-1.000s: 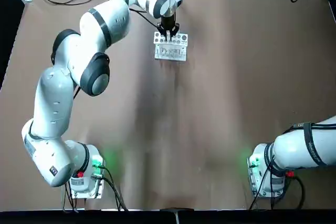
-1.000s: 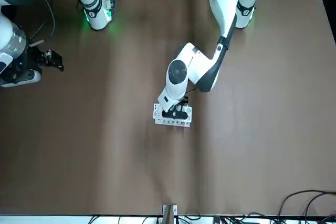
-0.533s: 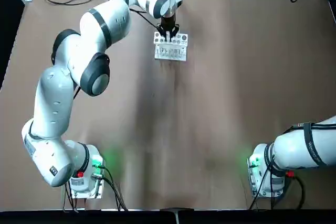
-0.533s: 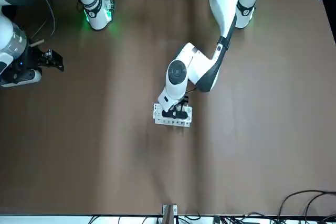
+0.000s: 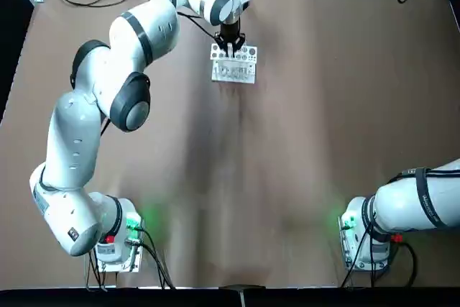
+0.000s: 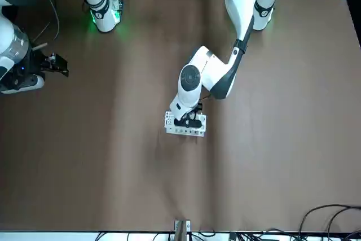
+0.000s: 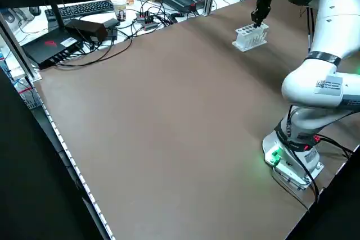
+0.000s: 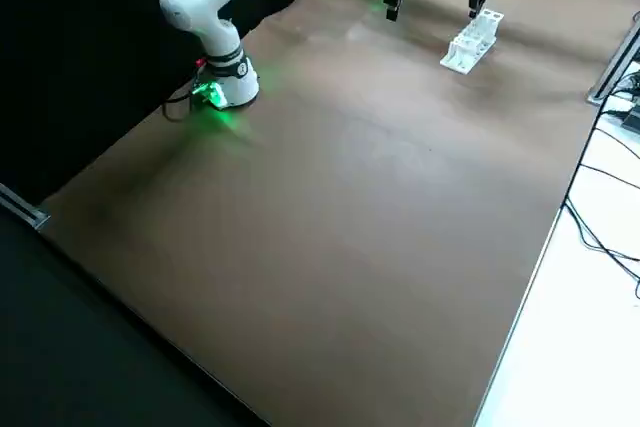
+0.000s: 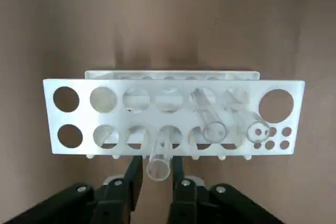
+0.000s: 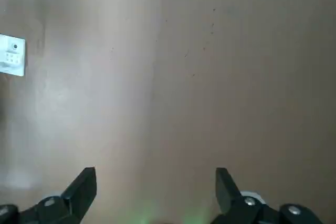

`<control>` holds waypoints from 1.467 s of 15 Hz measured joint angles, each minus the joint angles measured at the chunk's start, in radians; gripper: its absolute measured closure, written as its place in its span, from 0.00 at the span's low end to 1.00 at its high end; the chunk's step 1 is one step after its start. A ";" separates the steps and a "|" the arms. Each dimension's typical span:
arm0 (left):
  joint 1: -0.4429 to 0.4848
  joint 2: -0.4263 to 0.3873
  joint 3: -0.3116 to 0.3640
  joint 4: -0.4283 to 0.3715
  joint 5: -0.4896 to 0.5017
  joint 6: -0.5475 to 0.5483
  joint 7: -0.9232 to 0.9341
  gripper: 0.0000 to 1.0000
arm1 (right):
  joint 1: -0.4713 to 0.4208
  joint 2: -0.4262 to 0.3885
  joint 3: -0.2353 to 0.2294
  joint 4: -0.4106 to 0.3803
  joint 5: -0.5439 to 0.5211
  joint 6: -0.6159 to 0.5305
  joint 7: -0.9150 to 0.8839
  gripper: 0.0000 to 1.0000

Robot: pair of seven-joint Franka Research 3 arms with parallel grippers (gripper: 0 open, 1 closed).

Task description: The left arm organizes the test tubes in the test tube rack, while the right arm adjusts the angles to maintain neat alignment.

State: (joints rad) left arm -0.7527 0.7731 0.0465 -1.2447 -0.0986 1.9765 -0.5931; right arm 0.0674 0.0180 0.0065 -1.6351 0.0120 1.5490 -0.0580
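The left gripper (image 9: 156, 179) pinches a test tube (image 9: 158, 161) standing in the test tube rack (image 5: 233, 63) at the table's far side; two more tubes (image 9: 210, 121) lean beside it. The right gripper (image 10: 156, 192) hangs spread over bare table (image 5: 302, 149)

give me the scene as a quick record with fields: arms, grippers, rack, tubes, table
left arm: stretched across the table, left gripper over the test tube rack
left gripper state: fingers either side of one clear test tube standing in the rack's near row
right arm: parked at the table's right edge, right gripper open over bare table
rack: white, two rows of holes, far centre of table
other test tubes: two more tilted in the rack
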 joint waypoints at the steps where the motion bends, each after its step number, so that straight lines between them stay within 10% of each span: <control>1: 0.000 0.000 0.000 0.000 0.000 0.000 0.000 0.70 | 0.000 0.000 0.000 0.000 0.000 0.000 0.000 0.00; 22: -0.001 0.000 0.000 0.000 0.000 0.009 0.000 0.72 | 0.000 0.000 0.000 0.000 0.000 0.000 0.000 0.00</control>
State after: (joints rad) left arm -0.7533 0.7732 0.0464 -1.2447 -0.0986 1.9852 -0.5931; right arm 0.0675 0.0180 0.0065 -1.6352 0.0120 1.5490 -0.0580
